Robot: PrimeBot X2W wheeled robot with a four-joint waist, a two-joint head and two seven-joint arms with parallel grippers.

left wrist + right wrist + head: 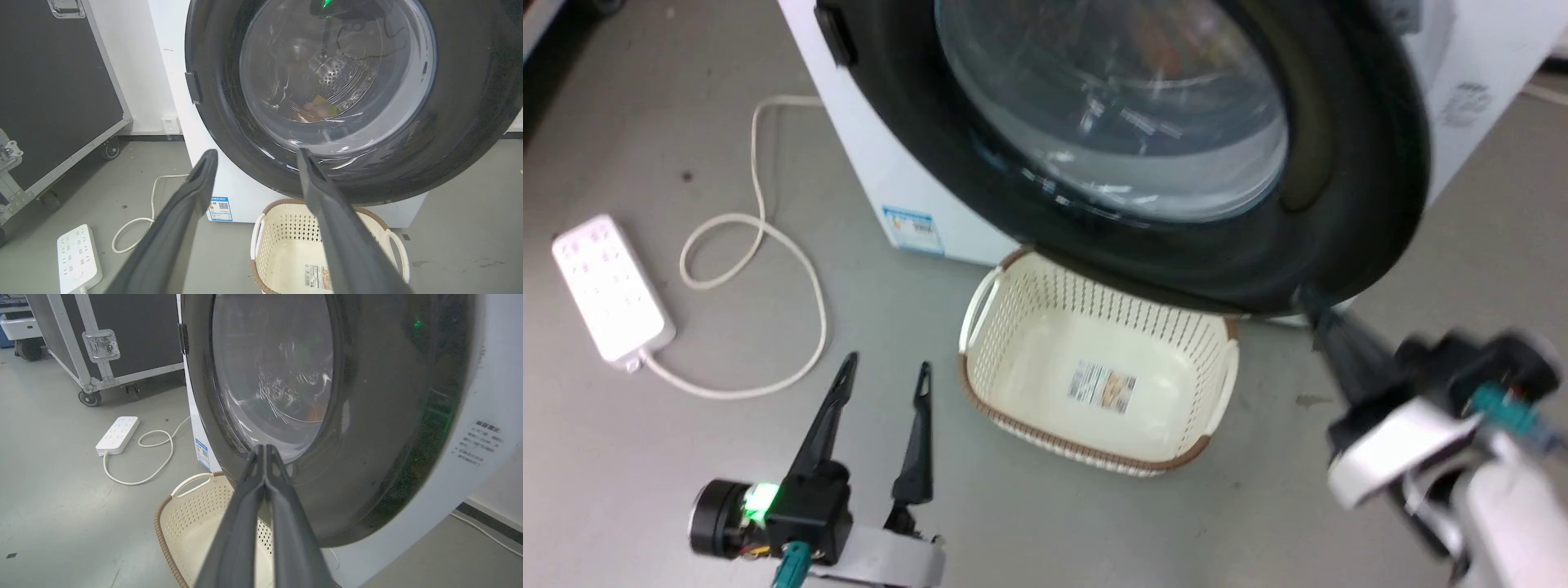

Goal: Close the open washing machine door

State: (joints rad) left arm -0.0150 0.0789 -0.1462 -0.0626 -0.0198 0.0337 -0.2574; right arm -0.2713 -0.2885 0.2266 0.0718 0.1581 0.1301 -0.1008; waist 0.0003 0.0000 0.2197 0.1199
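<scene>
The washing machine door (pixel 1339 204) is a big glossy black ring around a bulging glass bowl; it stands partly open at the front of the white washing machine (pixel 866 155), and it is not latched. My right gripper (pixel 1313 306) is shut, with its tips against the door's lower right rim. In the right wrist view the shut gripper (pixel 265 451) points at the door (pixel 388 416) just below the glass. My left gripper (pixel 882 376) hangs open over the floor, apart from the door. In the left wrist view it (pixel 256 157) faces the door (pixel 461 122).
A cream perforated basket (pixel 1013 310) with a brown rim stands on the floor under the door. A white power strip (pixel 609 286) and its looped cable (pixel 800 269) lie to the left. A black wheeled flight case (pixel 53 81) stands beside the machine. Clothes (pixel 314 110) show through the glass.
</scene>
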